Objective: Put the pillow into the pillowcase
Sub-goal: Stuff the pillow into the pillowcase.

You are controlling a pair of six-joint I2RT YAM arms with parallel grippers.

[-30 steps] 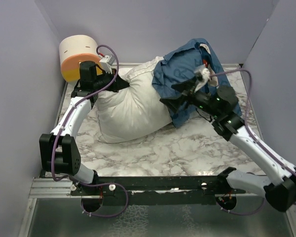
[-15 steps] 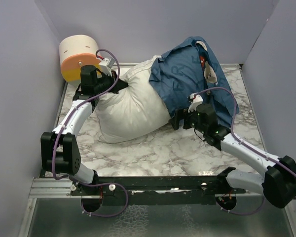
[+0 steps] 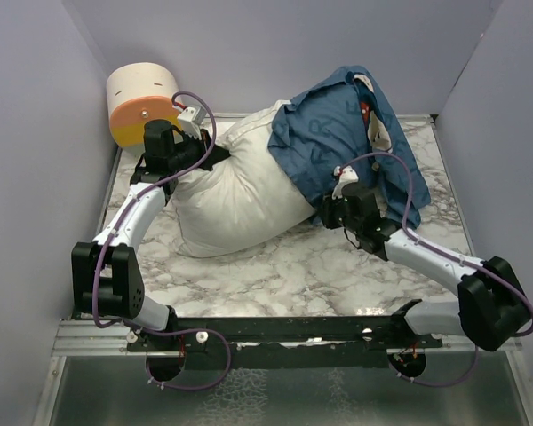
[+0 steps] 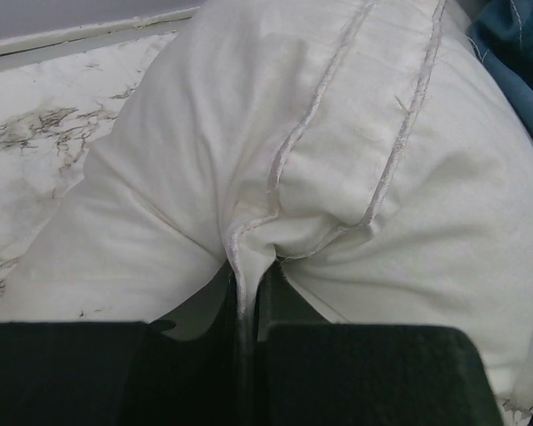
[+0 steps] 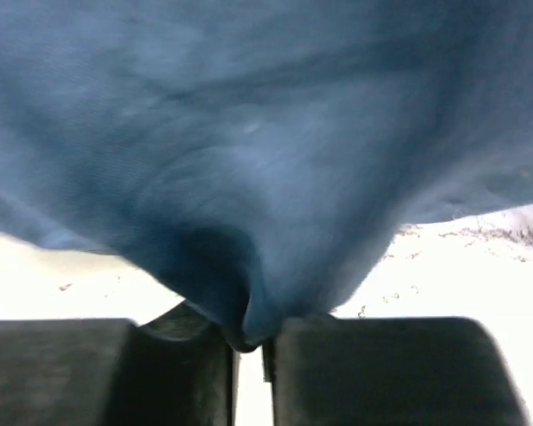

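A plump white pillow (image 3: 235, 200) was seen lying across the centre of the frame, bent and bulging, with its piped seam gathered into a tight pinch at the upper left end. A dark blue pillowcase (image 3: 338, 124), printed with darker blue letters, was draped and rumpled over its upper right end, one fold bunched low, right of centre.
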